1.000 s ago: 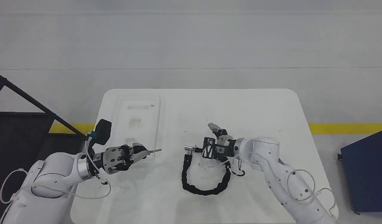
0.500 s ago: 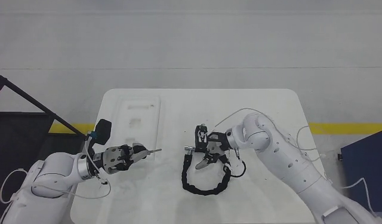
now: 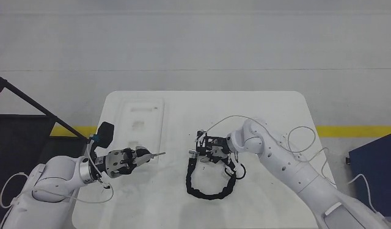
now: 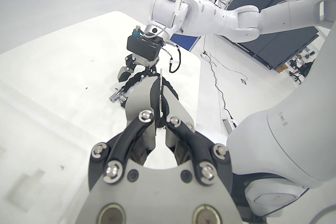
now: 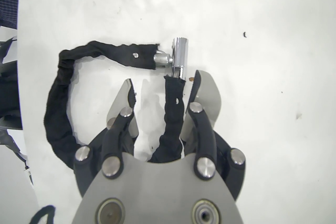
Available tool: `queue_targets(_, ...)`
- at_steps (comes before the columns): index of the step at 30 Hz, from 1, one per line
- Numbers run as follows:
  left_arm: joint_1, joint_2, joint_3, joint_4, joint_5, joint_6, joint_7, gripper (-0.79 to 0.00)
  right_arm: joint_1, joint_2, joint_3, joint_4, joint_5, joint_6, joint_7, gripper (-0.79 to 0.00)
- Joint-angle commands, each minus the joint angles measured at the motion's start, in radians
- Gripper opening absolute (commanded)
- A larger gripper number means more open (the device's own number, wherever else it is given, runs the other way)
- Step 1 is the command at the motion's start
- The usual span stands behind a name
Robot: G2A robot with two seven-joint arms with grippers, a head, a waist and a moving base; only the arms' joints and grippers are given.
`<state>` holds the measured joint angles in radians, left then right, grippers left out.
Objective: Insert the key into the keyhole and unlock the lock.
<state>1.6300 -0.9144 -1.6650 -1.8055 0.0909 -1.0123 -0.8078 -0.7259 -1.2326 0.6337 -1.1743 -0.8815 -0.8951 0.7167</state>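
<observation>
left gripper [image 4: 157, 93]: clenched on key [image 4: 160, 78]. right gripper [image 5: 164, 80]: released, straddling chain [image 5: 56, 93] beside lock [image 5: 179, 57]. risk: unheld lock may slide under key push.

Right gripper [image 3: 206, 152] shifts left toward frame centre, turns down over chain lock [image 3: 211, 192], jaws now astride its black sleeve (arm swings up from lower right).

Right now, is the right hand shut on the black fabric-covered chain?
No, the right hand is open, one finger on each side of the black fabric-covered chain near the chrome lock cylinder.
</observation>
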Motion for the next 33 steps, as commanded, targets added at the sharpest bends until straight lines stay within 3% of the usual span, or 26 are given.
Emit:
queue_targets(1, 0.000, 0.000, 0.000, 0.000, 0.000, 0.000, 0.000, -0.785, 0.002, -0.002, -0.003, 0.012, -0.006, -0.003, -0.018, -0.446)
queue_targets(14, 0.000, 0.000, 0.000, 0.000, 0.000, 0.000, 0.000, -0.785, 0.009, -0.017, -0.036, 0.045, -0.103, 0.044, -0.050, -0.514)
queue_targets(22, 0.000, 0.000, 0.000, 0.000, 0.000, 0.000, 0.000, -0.785, 0.004, -0.022, -0.043, 0.049, -0.130, 0.061, -0.067, -0.785)
queue_targets(26, 0.000, 0.000, 0.000, 0.000, 0.000, 0.000, 0.000, -0.785, 0.001, -0.021, -0.039, 0.038, -0.159, 0.077, -0.089, -0.785)
queue_targets(33, 0.000, 0.000, 0.000, 0.000, 0.000, 0.000, 0.000, -0.785, -0.022, 0.007, 0.034, -0.026, -0.240, 0.060, -0.258, -0.785)
